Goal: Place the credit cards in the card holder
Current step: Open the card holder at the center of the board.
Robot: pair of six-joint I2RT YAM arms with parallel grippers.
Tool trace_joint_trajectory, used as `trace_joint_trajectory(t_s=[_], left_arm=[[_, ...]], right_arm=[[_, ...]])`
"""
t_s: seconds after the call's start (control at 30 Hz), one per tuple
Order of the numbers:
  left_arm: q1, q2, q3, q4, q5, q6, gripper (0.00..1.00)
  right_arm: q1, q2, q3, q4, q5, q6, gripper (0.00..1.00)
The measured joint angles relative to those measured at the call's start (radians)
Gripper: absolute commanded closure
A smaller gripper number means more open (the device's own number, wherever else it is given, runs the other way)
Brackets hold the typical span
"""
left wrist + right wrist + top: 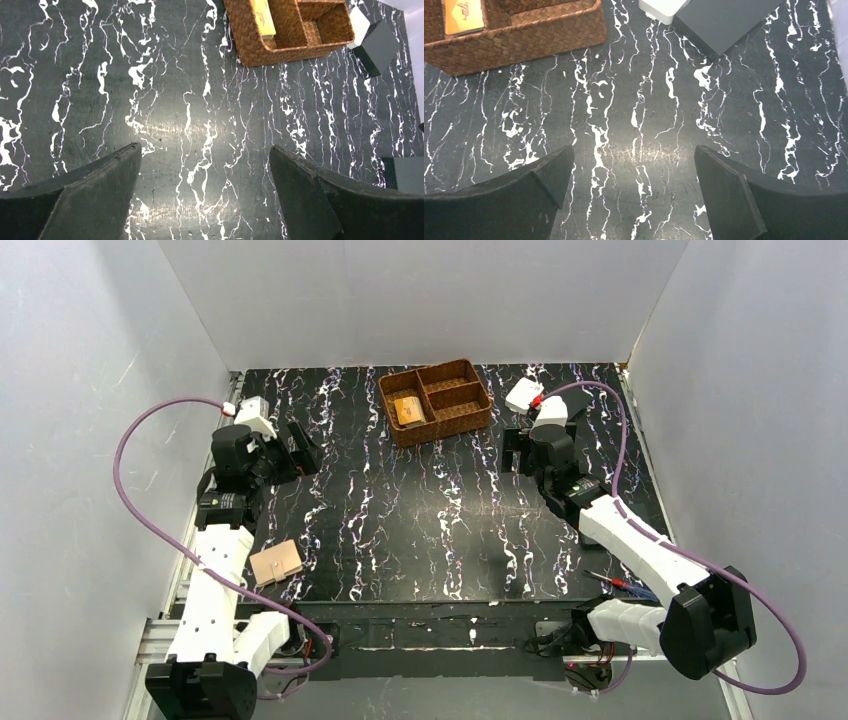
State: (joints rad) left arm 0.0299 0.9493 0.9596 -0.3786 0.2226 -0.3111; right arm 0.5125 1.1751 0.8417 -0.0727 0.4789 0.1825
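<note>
Left gripper [204, 150]: its 2 fingers are spread wide with nothing between them, and it hangs over bare marbled table [420, 520] on the far left.
Right gripper [634, 150]: also spread wide and empty, over bare table on the far right.
Credit cards [408, 410]: an orange-yellow stack lies flat in the left compartment of the woven basket [440, 428], which has 3 compartments and sits at the far centre between the 2 grippers. I cannot count the cards.
Card holder [276, 562]: the tan wallet lies flat at the near-left edge of the table, just beside the left arm's forearm and well apart from the basket. I cannot tell whether it is open.
Bystanders: a white piece [523, 394] and a flat black square [724, 22] lie close by the right gripper, right of the basket.
Stage: by my reading nothing has been picked up yet, and reaching for the cards comes first.
Risk 1: thin cards lying flat between woven walls leave little room, so a finger may catch the rim and drag or tip the basket.
Risk 2: the pinch may take several cards at once, or slide off a card edge.
Risk 3: the left arm's swing could nudge the wallet off the near edge.
</note>
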Motion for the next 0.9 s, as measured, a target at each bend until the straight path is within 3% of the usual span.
trace_joint_trajectory(t_s=[0.23,0.57,0.7,0.9], left_arm=[[0.000,0.003,-0.033,-0.055,-0.042,-0.022,0.01],[0.054,0.135,-0.038,-0.217,-0.346,-0.249,0.01],[0.176,0.173,-0.079,-0.294,-0.422,-0.431,0.01],[0.402,0.307,-0.150,-0.353,-0.360,-0.604,0.01]], right_arm=[[0.000,0.000,0.000,-0.008,-0.040,0.028,0.00],[0.000,0.006,0.000,-0.006,-0.186,0.032,0.00],[0.000,0.014,-0.003,-0.010,-0.239,0.033,0.00],[0.000,0.013,-0.022,-0.011,-0.281,0.047,0.00]])
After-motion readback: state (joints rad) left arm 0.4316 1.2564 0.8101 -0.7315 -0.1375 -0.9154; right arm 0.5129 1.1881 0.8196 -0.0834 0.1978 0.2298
